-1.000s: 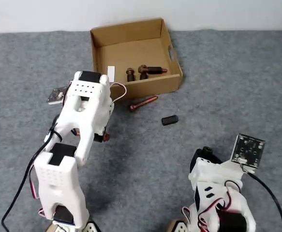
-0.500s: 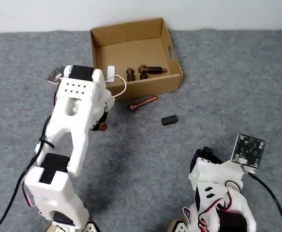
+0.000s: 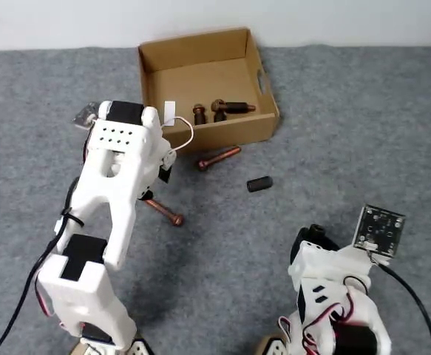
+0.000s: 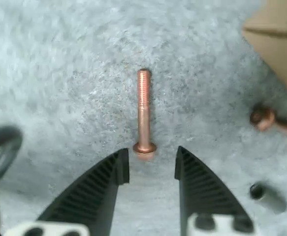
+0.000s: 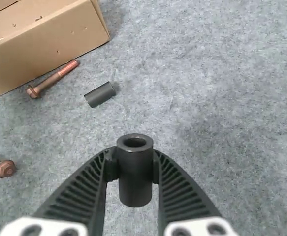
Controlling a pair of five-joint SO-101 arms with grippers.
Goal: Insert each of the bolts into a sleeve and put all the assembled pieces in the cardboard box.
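My left gripper [image 4: 152,157] hangs open just above the grey carpet. The head of a copper bolt [image 4: 143,112] lies between its fingertips, untouched, and in the high view this bolt [image 3: 163,211] lies beside the left arm [image 3: 123,170]. My right gripper [image 5: 133,157] is shut on an upright black sleeve [image 5: 134,172], low at the near right of the table. A second bolt [image 3: 219,157] rests against the front of the cardboard box [image 3: 259,81]. A loose black sleeve [image 3: 259,183] lies a little nearer. Three assembled pieces [image 3: 226,109] lie inside the box by its front wall.
The open-topped box stands at the back centre, with a white label [image 3: 170,112] on its inner front wall. The right arm's base [image 3: 333,303] takes up the near right corner. Bare carpet stretches between the two arms and to the right of the box.
The left arm rose a little with the bolt in its gripper, then opened. The bolt now lies on the carpet. The right arm has stayed still with its sleeve.
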